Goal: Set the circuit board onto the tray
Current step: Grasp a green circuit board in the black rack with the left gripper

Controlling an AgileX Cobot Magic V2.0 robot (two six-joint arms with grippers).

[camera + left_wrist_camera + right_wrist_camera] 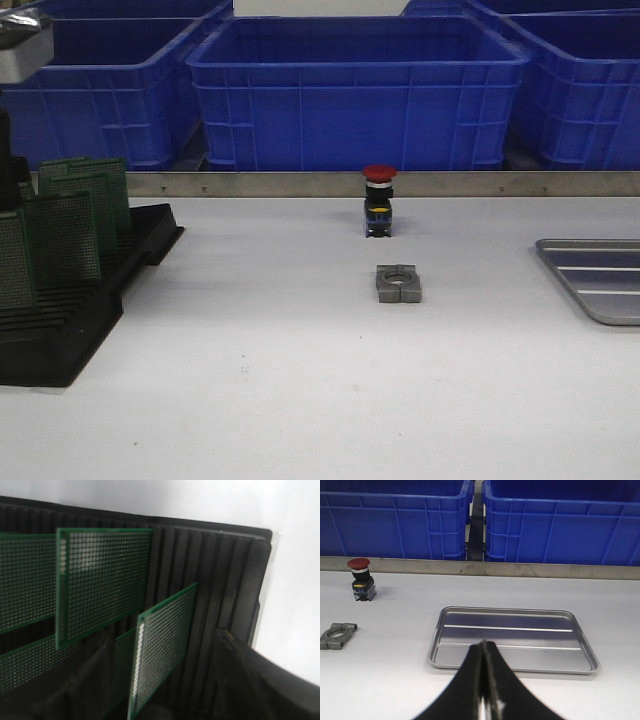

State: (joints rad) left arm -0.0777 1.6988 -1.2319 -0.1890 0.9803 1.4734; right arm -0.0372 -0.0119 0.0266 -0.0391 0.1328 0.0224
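Note:
Several green perforated circuit boards stand upright in a black slotted rack (pixel 90 290) at the table's left. In the left wrist view, my left gripper (pixel 167 685) is open over the rack. Its dark fingers (pixel 250 680) stand on either side of the nearest circuit board (pixel 167 635) without closing on it. The silver-grey tray (pixel 600 282) lies at the table's right edge and holds nothing. In the right wrist view, my right gripper (pixel 483 650) is shut with nothing in it, just in front of the tray (pixel 520 620).
A red push button (pixel 379 198) on a black base stands mid-table. A grey metal clamp block (pixel 398 283) lies in front of it. Big blue bins (pixel 350 90) line the back behind a metal strip.

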